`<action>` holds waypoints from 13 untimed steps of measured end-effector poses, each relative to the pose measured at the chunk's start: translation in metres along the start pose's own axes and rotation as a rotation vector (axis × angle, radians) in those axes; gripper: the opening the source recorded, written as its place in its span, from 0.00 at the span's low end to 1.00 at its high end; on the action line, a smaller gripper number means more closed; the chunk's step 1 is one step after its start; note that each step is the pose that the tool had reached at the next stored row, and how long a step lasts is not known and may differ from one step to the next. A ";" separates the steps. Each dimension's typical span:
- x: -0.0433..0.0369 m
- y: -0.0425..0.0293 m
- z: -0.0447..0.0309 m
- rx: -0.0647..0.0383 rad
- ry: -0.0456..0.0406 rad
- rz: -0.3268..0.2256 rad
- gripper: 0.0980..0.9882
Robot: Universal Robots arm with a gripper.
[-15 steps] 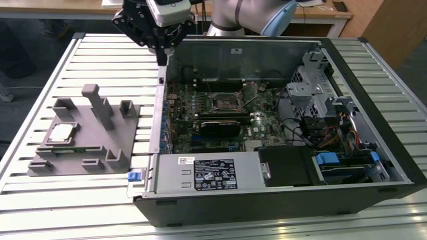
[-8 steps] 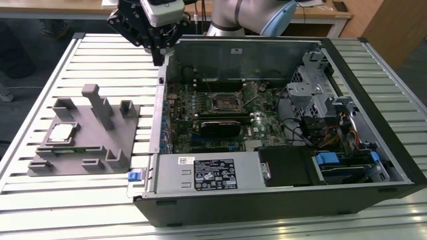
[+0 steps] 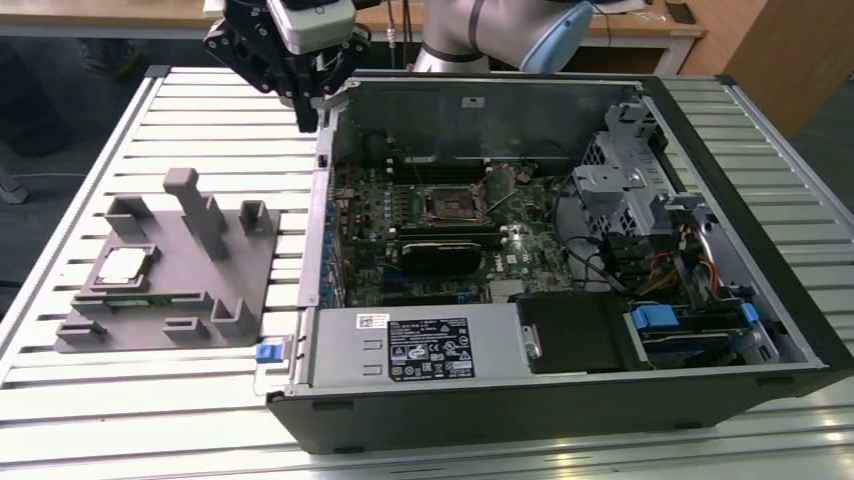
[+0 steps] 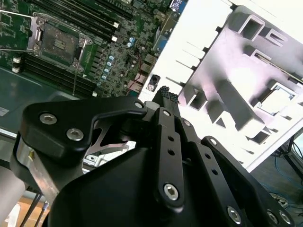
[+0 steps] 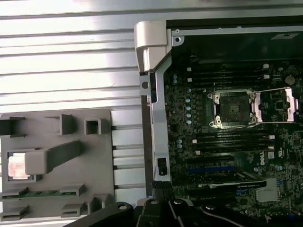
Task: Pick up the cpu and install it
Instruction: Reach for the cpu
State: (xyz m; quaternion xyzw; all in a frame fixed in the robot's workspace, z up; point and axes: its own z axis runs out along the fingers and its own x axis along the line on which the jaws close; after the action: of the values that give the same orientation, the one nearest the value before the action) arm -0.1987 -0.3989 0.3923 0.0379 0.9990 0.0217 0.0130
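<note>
The cpu (image 3: 123,265) is a small pale square chip lying in a recess of the grey fixture (image 3: 200,275) on the table, at the exterior view's left. Both wrist views show it too: cpu (image 4: 278,97) and cpu (image 5: 16,166). My gripper (image 3: 310,118) hangs high above the back left corner of the open computer case (image 3: 561,400), well away from the cpu. Its black fingers meet at the tips, shut on nothing, as the gripper (image 4: 165,92) shows in the second wrist view. The dark socket (image 3: 451,203) with its metal frame lies open on the motherboard, also seen as socket (image 5: 232,109).
A black heatsink-like block (image 3: 434,255) sits in front of the socket. Drive cages and cables (image 3: 667,230) fill the case at the exterior view's right. Upright posts (image 3: 200,215) rise from the fixture. The slatted table (image 3: 214,110) is bare between fixture and case.
</note>
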 end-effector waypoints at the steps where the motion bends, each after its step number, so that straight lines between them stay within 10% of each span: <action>1: 0.0010 -0.0001 0.0000 0.000 0.0000 0.000 0.01; 13: 0.0121 -0.0009 -0.0002 0.000 0.0000 0.000 0.01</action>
State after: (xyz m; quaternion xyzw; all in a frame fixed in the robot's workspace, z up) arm -0.2109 -0.3989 0.3921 0.0379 0.9990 0.0217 0.0130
